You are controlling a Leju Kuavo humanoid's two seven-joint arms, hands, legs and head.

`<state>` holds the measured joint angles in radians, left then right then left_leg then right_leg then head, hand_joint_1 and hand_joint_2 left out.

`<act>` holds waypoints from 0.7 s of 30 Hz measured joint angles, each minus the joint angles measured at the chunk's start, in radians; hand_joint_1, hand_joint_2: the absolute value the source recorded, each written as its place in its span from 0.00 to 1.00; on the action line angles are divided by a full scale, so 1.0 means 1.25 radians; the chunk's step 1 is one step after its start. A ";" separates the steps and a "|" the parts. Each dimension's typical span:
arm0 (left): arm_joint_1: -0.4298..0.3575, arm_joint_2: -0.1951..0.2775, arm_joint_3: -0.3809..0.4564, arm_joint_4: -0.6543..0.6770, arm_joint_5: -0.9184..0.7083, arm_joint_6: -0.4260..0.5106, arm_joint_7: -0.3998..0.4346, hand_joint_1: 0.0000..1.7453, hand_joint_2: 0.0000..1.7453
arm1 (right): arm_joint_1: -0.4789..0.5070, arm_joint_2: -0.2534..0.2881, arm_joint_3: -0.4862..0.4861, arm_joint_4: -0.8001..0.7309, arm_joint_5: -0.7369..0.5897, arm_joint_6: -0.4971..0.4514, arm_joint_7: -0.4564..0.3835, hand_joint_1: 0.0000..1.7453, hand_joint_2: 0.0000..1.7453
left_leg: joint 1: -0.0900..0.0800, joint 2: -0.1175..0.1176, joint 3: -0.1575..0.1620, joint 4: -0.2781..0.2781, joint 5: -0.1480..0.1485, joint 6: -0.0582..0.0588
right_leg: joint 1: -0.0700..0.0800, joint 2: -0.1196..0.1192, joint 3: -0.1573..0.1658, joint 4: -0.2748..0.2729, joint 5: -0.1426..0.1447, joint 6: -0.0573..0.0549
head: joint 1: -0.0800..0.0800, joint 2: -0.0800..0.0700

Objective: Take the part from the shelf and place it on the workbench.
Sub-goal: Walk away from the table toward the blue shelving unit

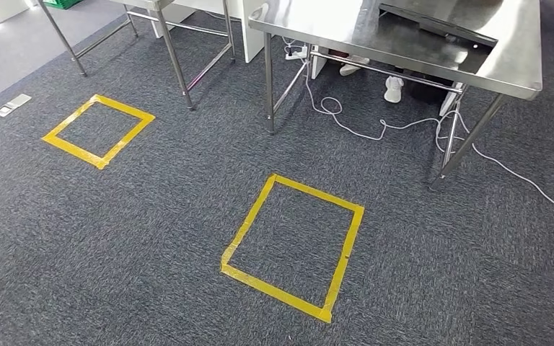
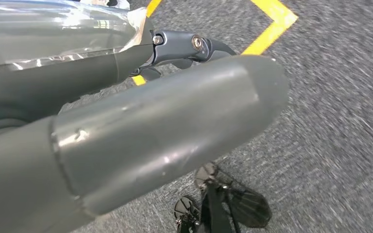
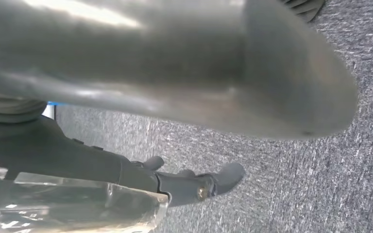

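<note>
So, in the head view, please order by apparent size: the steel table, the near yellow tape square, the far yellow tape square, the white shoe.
1. steel table
2. near yellow tape square (closer, so unsure)
3. far yellow tape square
4. white shoe

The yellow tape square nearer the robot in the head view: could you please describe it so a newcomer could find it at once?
Start at the steel workbench at the upper right, with white cables trailing beneath it. On the dark grey carpet in front of it lies the tape square. Unlike the other square, off to the left beside a second table's legs, this one is central.
</note>
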<state>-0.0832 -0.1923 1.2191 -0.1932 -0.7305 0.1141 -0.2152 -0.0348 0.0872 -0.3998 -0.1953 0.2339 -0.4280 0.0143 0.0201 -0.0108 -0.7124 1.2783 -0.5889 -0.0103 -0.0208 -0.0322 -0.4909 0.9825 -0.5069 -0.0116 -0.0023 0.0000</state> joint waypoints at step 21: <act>-0.005 -0.005 0.006 0.000 0.030 0.043 0.019 0.00 0.00 | -0.005 0.006 0.006 0.001 0.057 0.007 0.042 0.00 0.00 | -0.009 -0.065 0.112 -0.223 0.114 0.039 | 0.002 0.060 -0.027 0.040 -0.014 0.048 | 0.014 0.000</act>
<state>-0.0894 -0.1983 1.2267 -0.1933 -0.6928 0.1683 -0.1916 -0.0407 0.0953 -0.3924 -0.1942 0.3045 -0.4191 0.0673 0.0086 -0.0919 -0.5726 1.0000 -0.4463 0.0385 -0.0189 0.0431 -0.5252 1.0324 -0.5249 0.0480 0.0151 0.0000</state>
